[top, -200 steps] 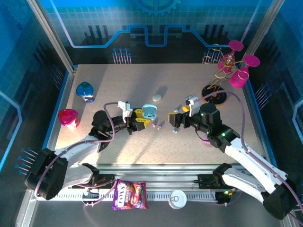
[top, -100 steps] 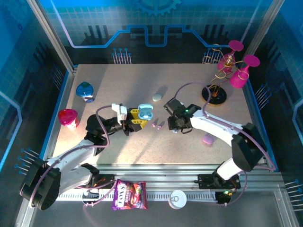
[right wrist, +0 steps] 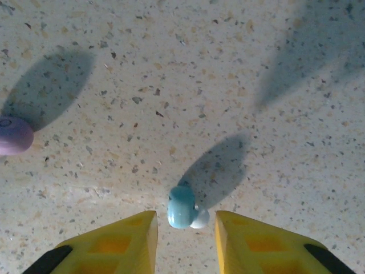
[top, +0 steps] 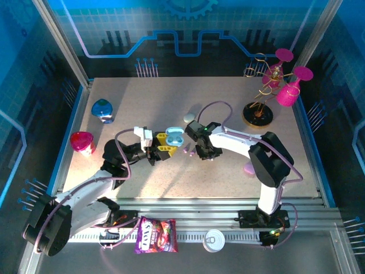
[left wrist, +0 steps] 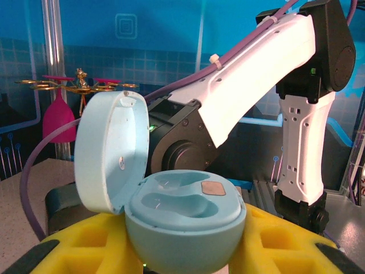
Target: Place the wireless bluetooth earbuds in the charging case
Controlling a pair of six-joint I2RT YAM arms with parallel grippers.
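Left wrist view: left gripper [top: 165, 144] is clenched on the light blue charging case [left wrist: 185, 220], which sits between its yellow fingers [left wrist: 274, 240] with the lid [left wrist: 108, 151] hinged open. The case is held near the middle of the tabletop [top: 142, 97]. Right wrist view: a purple earbud [right wrist: 11, 136] lies at the left. A light blue earbud [right wrist: 181, 206] rests on the tabletop between the jaws of the right gripper [right wrist: 185, 220]. Narrow gaps show on either side, so the bud is not grasped.

No text is legible; lettering on the snack bag [top: 155, 235] is blurred.
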